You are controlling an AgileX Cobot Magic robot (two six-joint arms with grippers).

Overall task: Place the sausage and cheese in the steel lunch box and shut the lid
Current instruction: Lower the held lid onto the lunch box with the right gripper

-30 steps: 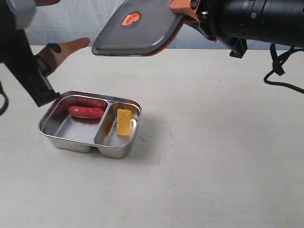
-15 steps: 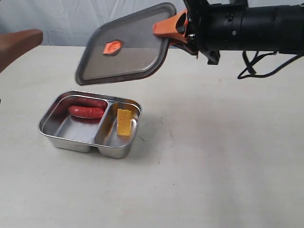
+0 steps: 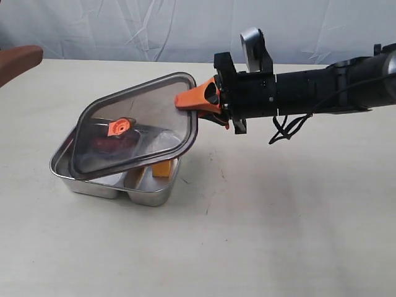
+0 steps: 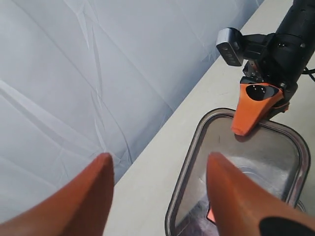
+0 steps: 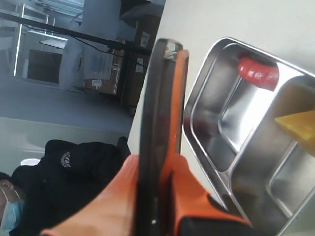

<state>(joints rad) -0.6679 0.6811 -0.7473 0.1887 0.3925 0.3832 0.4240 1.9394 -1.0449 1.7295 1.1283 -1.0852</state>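
Note:
The steel lunch box [image 3: 93,185] sits left of centre on the table. The dark translucent lid [image 3: 142,117] with its orange valve tab [image 3: 119,127] slants over it. The lid's low left end is at the box's rim and its right end is raised. My right gripper [image 3: 192,102] is shut on the lid's raised right edge, which shows edge-on [image 5: 157,123] between the orange fingers [image 5: 197,191]. The sausage [image 5: 258,73] lies in the larger compartment. The cheese [image 5: 298,125] sits in the smaller one and peeks out under the lid [image 3: 162,168]. My left gripper [image 4: 160,156] hangs open and empty, up and to the left of the box.
One finger of the left gripper [image 3: 18,62] shows at the exterior view's left edge. The right arm [image 3: 309,93] stretches in from the right with a loose cable [image 3: 284,127] under it. A white backdrop [image 3: 124,25] runs along the table's far edge.
The right gripper has carried the lid down and leftward, from high above the table to slanting over the box. The left arm drew away from the box's left side.

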